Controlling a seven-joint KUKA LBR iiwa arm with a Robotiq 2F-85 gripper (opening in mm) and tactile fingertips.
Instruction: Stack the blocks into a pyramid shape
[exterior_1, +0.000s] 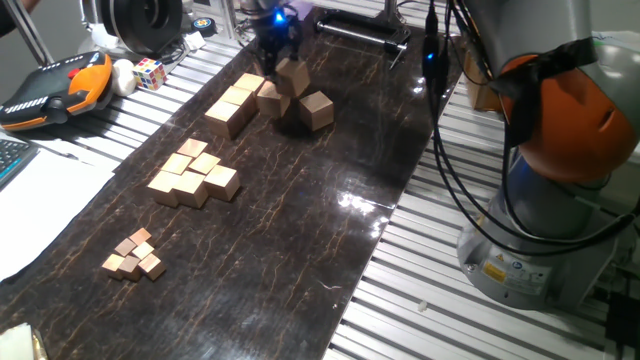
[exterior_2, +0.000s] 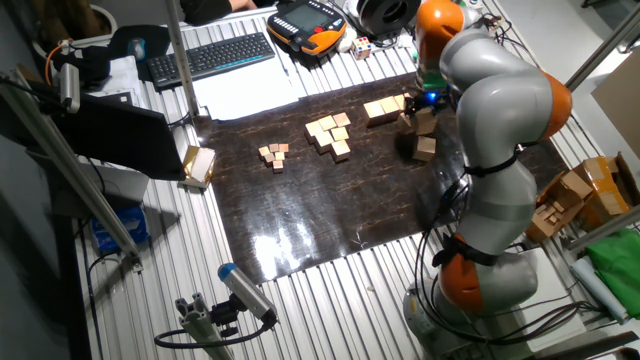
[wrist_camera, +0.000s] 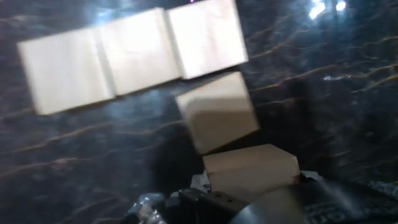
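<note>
The gripper (exterior_1: 285, 55) is closed on one block (exterior_1: 293, 75), which is held tilted above the dark mat (exterior_1: 300, 230), one corner pointing downward; being a cube, it has no long axis. Off to one side of it a second block (exterior_1: 272, 98) lies on the mat, turned askew to the row beside it. A third block (exterior_1: 316, 109) stands apart from these two, with bare mat all round it. Beyond the held block, in the hand view, three blocks (wrist_camera: 134, 59) are seen in a straight row, faces touching. Six large blocks are counted in all. A cluster of medium cubes (exterior_1: 195, 175) and a cluster of tiny cubes (exterior_1: 133, 255) lie well apart from the gripper, with open mat beside them.
</note>
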